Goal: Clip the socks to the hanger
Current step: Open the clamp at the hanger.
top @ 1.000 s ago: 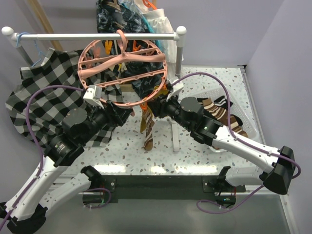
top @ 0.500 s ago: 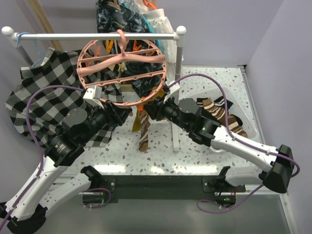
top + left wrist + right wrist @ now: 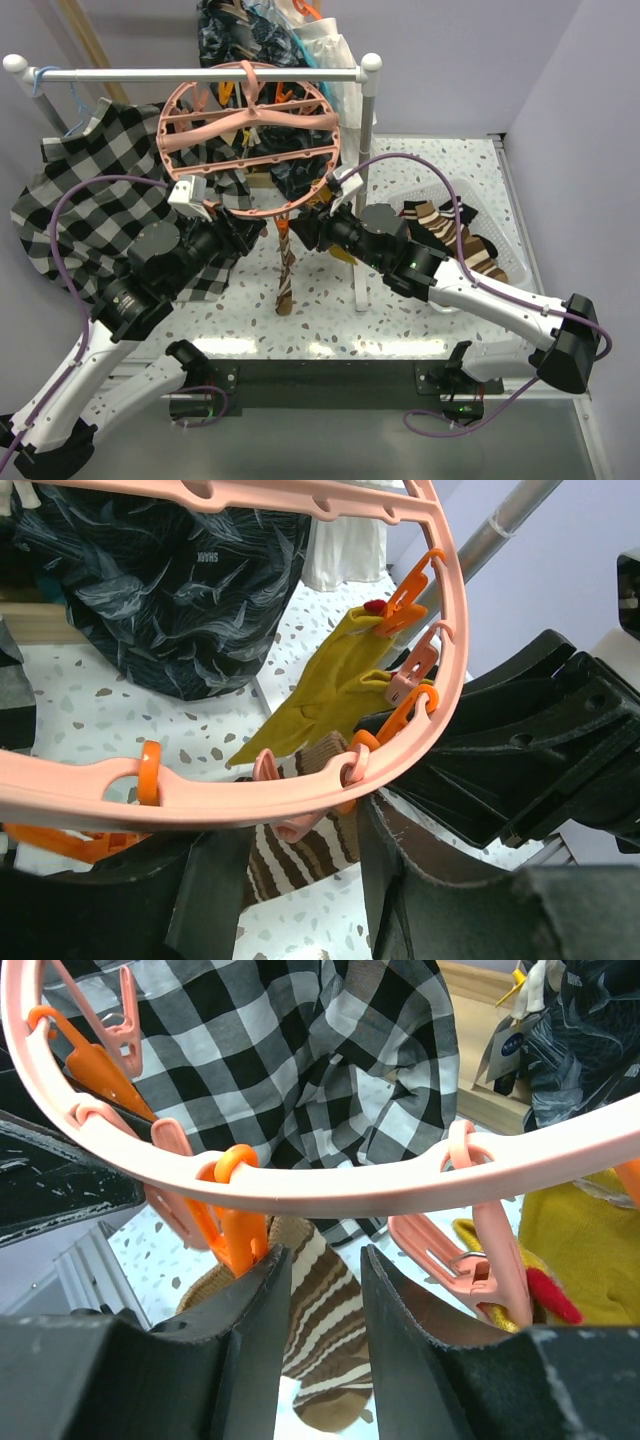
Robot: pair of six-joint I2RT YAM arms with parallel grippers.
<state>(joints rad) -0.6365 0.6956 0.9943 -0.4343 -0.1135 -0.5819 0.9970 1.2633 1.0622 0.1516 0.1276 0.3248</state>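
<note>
Right gripper (image 3: 325,1260) straddles the brown striped sock (image 3: 320,1335) just under the rim of the pink hanger (image 3: 330,1188), so tbh the cuff is best fed deep into the pink clip (image 3: 298,825) straddled by the left gripper (image 3: 305,865) (squeezed or not can't be told).

Only one piece of lettering can be made out. It is a row of small pale capitals, right way up, on the dark navy cloth with a pale feathery pattern (image 3: 150,590) behind the salmon-pink round plastic drying hanger (image 3: 200,802), and it seems to say "SHARK". Beyond that hanger's ring in the right wrist view, a small navy tag with white print (image 3: 507,1048) is too small to read.
</note>
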